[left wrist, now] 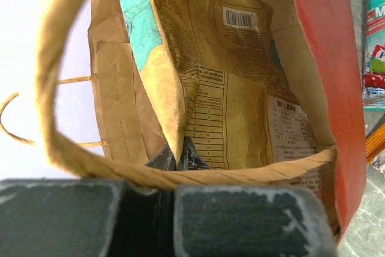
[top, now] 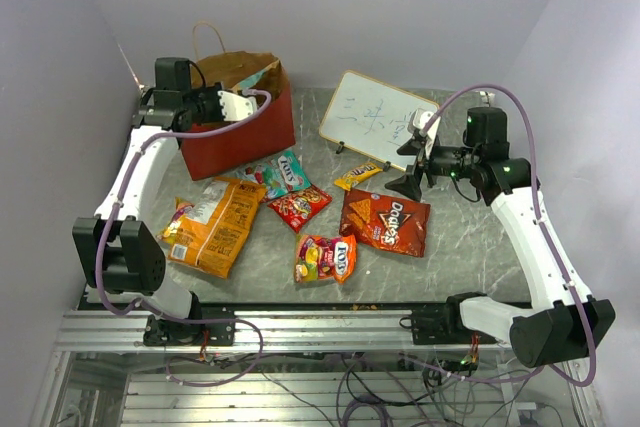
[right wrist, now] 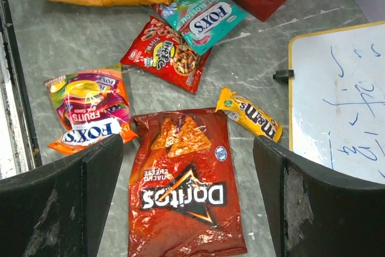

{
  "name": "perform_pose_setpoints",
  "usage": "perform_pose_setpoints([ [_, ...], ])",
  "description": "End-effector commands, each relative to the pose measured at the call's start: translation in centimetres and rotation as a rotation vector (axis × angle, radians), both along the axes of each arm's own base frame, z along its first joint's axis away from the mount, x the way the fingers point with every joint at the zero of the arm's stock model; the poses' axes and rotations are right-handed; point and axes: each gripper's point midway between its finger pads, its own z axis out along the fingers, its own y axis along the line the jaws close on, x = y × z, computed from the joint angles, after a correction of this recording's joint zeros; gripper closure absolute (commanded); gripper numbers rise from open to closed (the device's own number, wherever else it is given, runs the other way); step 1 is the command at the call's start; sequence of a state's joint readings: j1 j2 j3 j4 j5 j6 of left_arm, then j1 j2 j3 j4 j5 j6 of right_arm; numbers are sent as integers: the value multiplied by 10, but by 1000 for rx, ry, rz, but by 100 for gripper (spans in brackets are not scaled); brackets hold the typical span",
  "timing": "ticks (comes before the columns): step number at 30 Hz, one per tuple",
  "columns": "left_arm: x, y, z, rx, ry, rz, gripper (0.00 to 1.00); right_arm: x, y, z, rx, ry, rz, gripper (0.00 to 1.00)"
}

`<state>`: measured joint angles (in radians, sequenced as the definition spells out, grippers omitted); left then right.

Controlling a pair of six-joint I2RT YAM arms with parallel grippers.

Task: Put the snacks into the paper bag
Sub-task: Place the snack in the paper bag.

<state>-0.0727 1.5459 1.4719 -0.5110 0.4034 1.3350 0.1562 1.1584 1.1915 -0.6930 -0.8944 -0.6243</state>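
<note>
Right pincer [right wrist: 187, 142] held wide open, empty; left pincer [left wrist: 177, 156] closed on tan chip bag [left wrist: 240, 100]; Doritos bag [right wrist: 186, 203] judged light, slippery, edge-seam pinch advised

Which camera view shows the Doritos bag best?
The right wrist view: the Doritos bag lies flat below the open right gripper, logo large and clear. The top external view shows it whole but small, right of centre on the table. The left wrist view misses it, looking into the paper bag.
</note>
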Motion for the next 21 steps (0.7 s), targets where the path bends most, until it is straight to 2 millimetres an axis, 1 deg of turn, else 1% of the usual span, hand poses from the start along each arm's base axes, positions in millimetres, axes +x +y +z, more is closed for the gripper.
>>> perform_pose_setpoints([
  [1,14,7,25,-33,-93,23,93,-2,-1,1,14,-12,1,11],
  [4,15,10,18,-38,-74,23,93,-2,-1,0,14,-12,2,11],
  [9,11,10,7,-40,-34,9,93,-2,0,-1,18,-9,9,11],
  [17,13,13,0,-38,-23,13,93,-2,0,-4,20,-4,9,11],
  [21,15,12,1,-40,-9,14,92,-3,0,-5,20,-4,8,11],
])
